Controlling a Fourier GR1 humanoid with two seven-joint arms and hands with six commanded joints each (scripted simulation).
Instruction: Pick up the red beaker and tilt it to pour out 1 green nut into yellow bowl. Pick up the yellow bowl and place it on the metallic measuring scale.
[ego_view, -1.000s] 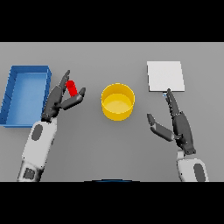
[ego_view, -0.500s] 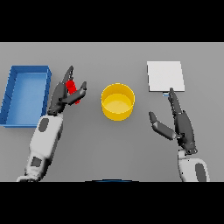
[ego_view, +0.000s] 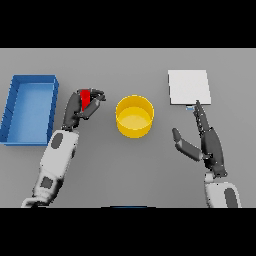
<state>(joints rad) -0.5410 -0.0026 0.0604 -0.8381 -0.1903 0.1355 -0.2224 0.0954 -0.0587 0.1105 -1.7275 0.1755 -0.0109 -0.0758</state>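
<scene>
On the plain grey desk, a blue tray sits far left. Beside it the left hand curls around the red beaker. The yellow bowl stands mid-desk. The right hand, fingers straight, reaches toward the metallic measuring scale.

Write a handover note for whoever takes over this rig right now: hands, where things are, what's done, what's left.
Left hand: shut on the red beaker, left of the yellow bowl.
Right hand: open, holding nothing, just below the metallic scale.
Bowl stands mid-table, between beaker and scale; no nut visible in it.
Blue tray at far left.
Done: beaker grasped.
Left: pour one green nut into the bowl, then set the bowl on the scale.
</scene>
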